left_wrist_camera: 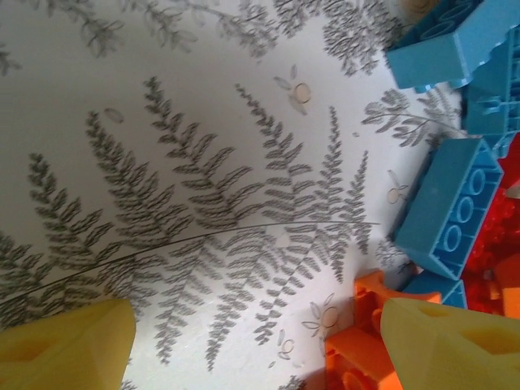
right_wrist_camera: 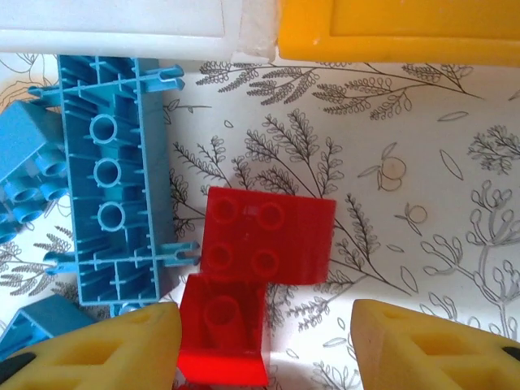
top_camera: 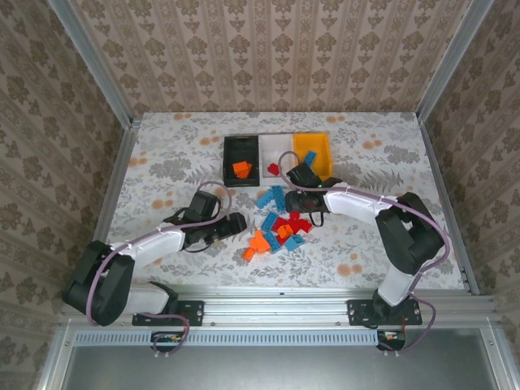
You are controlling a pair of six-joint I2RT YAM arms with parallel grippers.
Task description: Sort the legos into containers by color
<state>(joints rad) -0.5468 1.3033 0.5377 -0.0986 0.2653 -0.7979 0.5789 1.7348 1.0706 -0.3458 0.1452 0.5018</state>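
Three containers stand in a row at the back: black (top_camera: 242, 150), white (top_camera: 276, 150) and yellow (top_camera: 313, 146). An orange lego (top_camera: 241, 169) lies in the black one, a red one (top_camera: 274, 168) in the white, a blue one (top_camera: 309, 156) in the yellow. The mixed pile of legos (top_camera: 280, 227) lies mid-table. My right gripper (top_camera: 294, 173) (right_wrist_camera: 264, 325) is open just before the bins. A small red brick (right_wrist_camera: 223, 337) lies on the table against its left finger, touching a second red brick (right_wrist_camera: 268, 236). My left gripper (top_camera: 238, 223) (left_wrist_camera: 256, 325) is open at the pile's left edge, with an orange brick (left_wrist_camera: 366, 325) by its right finger.
A long blue plate (right_wrist_camera: 114, 179) lies upside down left of the red bricks, with a blue brick (right_wrist_camera: 28, 162) beyond it. The white bin's wall (right_wrist_camera: 122, 24) and the yellow bin's wall (right_wrist_camera: 398, 24) stand just ahead. Blue bricks (left_wrist_camera: 451, 207) lie past the orange one.
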